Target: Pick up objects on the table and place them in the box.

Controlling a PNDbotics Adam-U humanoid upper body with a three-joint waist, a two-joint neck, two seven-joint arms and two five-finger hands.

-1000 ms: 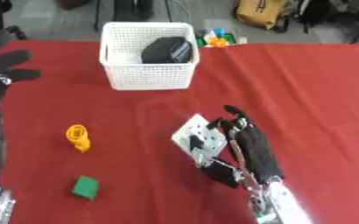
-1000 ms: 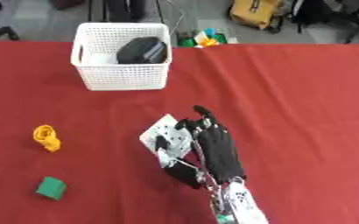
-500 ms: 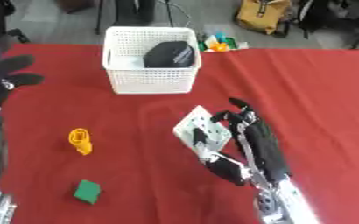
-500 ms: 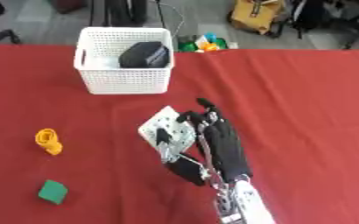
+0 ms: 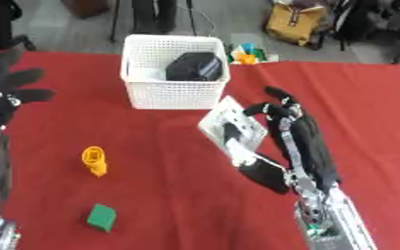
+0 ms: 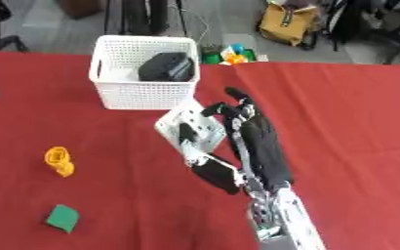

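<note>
White flat packet sits pinched in the right robot hand, just beside the basket.

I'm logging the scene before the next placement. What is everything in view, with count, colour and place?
basket: one, white, far centre-left of the table.
dark object: one, black, inside the basket.
flat white item: one, white with dark marks, held just right of the basket's near corner.
yellow object: one, yellow-orange, on the cloth at near left.
green block: one, green, near left, in front of the yellow object.
small coloured things: a cluster, green, orange and blue, beyond the table's far edge.
tablecloth: one, red, covering the table.
bag: one, yellow, on the floor behind.
left hand: black, open, left edge.
right hand: black, fingers curled round the flat white item.
</note>
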